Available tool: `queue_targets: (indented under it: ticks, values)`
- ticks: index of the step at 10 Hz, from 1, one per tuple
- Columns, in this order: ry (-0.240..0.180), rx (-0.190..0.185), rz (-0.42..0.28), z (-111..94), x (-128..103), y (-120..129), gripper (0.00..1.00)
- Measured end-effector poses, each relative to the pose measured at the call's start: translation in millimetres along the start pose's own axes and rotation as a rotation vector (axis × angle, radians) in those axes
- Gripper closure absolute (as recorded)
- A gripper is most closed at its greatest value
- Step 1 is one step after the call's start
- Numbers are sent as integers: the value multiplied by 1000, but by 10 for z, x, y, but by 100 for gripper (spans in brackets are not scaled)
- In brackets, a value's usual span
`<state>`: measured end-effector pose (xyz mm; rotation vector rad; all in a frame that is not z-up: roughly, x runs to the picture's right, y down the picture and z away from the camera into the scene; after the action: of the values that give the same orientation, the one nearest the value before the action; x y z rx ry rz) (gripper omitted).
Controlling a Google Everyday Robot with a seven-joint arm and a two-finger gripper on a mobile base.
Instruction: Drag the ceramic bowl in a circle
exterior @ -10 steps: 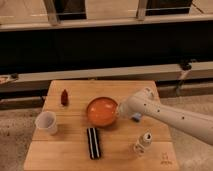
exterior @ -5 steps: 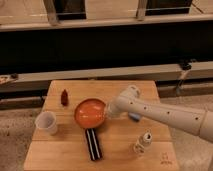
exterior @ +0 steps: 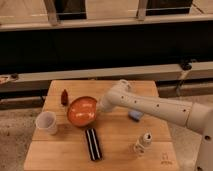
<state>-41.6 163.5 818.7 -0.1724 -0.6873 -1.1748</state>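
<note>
The gripper (exterior: 101,106), at the right rim of the ceramic bowl (exterior: 81,112), has dragged it leftward. The circle is apparently underway; whether the gripper clasps the rim cannot be told.

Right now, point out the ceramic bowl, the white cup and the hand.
ceramic bowl (exterior: 81,111), camera view, orange inner floor.
white cup (exterior: 46,121), camera view, outer side wall.
hand (exterior: 101,106), camera view, tip at the bowl's right rim.

A wooden table (exterior: 118,139) stands on speckled floor (exterior: 14,127) before a dark wall (exterior: 100,50) with pale ledges (exterior: 60,79).
</note>
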Motion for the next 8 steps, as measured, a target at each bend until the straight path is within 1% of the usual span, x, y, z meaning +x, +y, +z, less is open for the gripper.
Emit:
queue_targets:
  ticks: [3, 5, 8]
  values:
    - [25, 24, -4, -92, 279, -189, 100]
    - [30, 30, -5, -80, 381, -267, 100]
    - [29, 20, -7, -9, 419, -271, 100]
